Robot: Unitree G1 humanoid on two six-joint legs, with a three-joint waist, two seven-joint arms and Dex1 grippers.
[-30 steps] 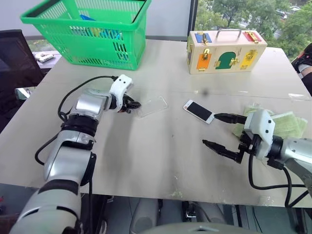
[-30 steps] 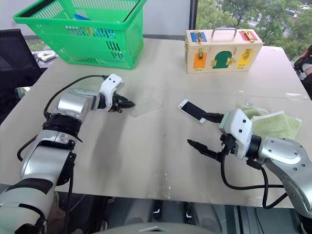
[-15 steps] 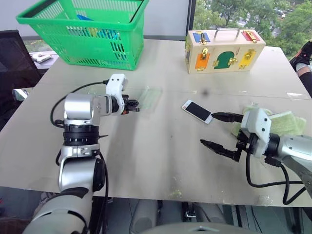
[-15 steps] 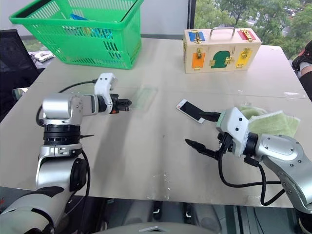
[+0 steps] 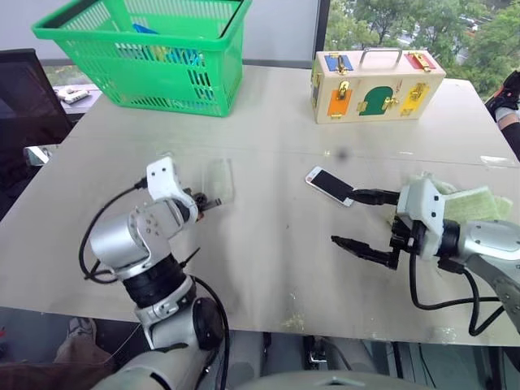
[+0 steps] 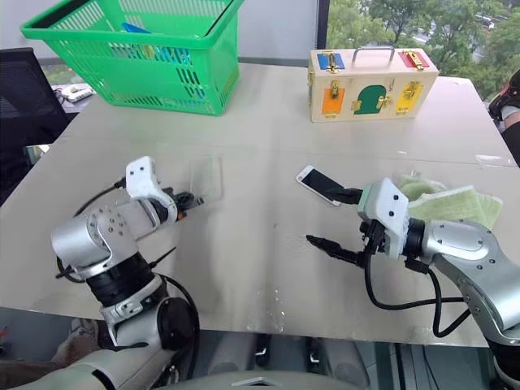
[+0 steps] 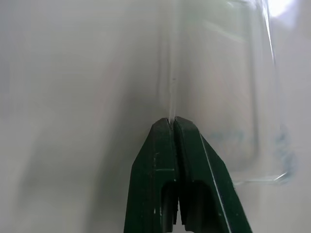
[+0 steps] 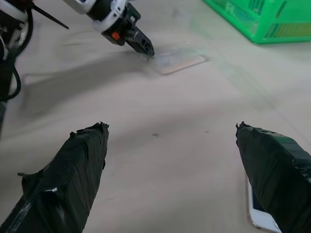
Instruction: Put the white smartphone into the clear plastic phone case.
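While the head views lay out the whole table (image 5: 268, 268), the wrist cams fill in the small stuff. From up top you get the left gripper (image 5: 213, 201) pinched onto the near edge of the clear plastic phone case (image 5: 219, 179), which sits on the table's left side, well apart from the white smartphone (image 5: 330, 185). The case is nearly invisible there, just a faint glassy rectangle. The left wrist view settles the grip: both fingers (image 7: 158, 155) pressed tight together with the thin rim of the case caught at their tips, the shell stretching away from them with a rounded corner showing.

The right gripper (image 5: 364, 221) hovers spread wide just beside the phone, one finger near the phone's closer end, the other lower toward the table's front edge. It's holding nothing. Its wrist cam catches a cut-off corner of the phone at the frame edge next to one finger, so you can't see whether they touch. That same cam looks across at the left gripper nipping the case, a side angle the head views don't give.

Farther back sit a green basket (image 5: 154, 57) with something blue inside that's hard to identify, and a wooden latch box (image 5: 375, 85). A pale green cloth (image 5: 475, 205) lies partly hidden behind the right arm.
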